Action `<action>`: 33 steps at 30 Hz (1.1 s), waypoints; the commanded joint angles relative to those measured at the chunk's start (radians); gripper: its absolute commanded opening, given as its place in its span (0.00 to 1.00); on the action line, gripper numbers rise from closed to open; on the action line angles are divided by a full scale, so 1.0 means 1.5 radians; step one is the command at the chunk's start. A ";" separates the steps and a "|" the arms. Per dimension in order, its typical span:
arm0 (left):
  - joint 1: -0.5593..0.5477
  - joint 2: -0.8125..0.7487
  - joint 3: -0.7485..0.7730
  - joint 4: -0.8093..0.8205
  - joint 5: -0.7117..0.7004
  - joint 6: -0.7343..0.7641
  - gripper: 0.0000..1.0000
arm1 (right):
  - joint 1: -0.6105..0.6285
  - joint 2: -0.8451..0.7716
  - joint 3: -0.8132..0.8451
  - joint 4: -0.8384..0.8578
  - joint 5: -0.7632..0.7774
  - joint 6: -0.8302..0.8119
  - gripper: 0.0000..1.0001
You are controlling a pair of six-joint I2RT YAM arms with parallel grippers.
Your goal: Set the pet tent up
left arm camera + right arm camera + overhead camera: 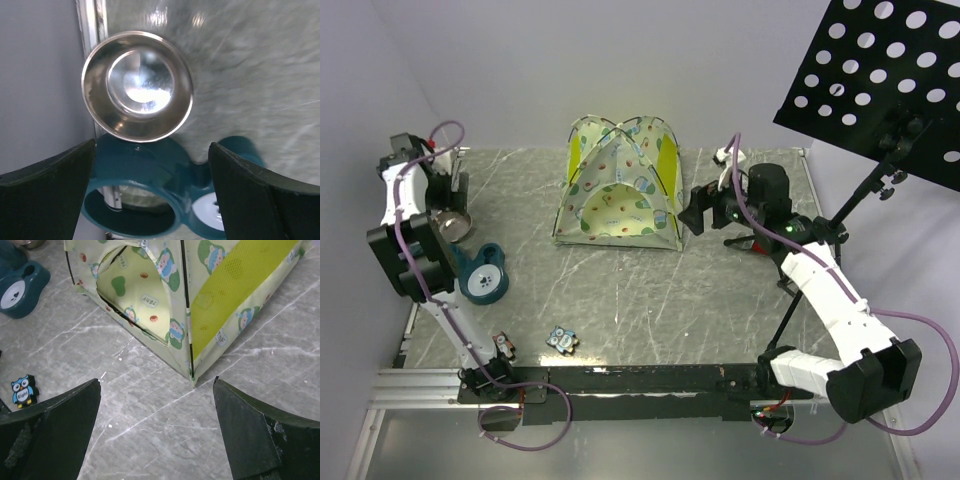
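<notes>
The pet tent (618,190) stands as a dome at the back middle of the table, its arched doorway facing the near side and thin dark poles crossing over the top. In the right wrist view the pet tent (165,300) shows its lime-yellow mesh side, and its near corner touches the table just ahead of my fingers. My right gripper (698,212) (156,382) hangs open beside that right front corner with only bare table between its fingers. At the far left, my left gripper (455,200) (152,150) is open above a steel bowl, holding nothing.
A steel bowl (455,225) (137,85) lies by the left edge, next to a teal bowl holder (483,275) (145,175). A small owl toy (561,340) (23,391) and another small figure (503,345) lie near the front. A black perforated stand (880,70) rises at the right.
</notes>
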 commanded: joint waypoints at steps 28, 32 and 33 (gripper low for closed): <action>-0.132 0.035 -0.050 0.072 -0.147 0.052 0.01 | -0.083 0.113 0.155 -0.101 -0.128 -0.040 1.00; -0.178 -0.087 -0.066 0.030 -0.183 0.014 0.01 | -0.085 0.110 0.142 -0.087 -0.134 -0.030 1.00; -0.189 -0.123 -0.085 0.024 -0.211 -0.003 0.01 | -0.085 0.109 0.140 -0.083 -0.136 -0.028 1.00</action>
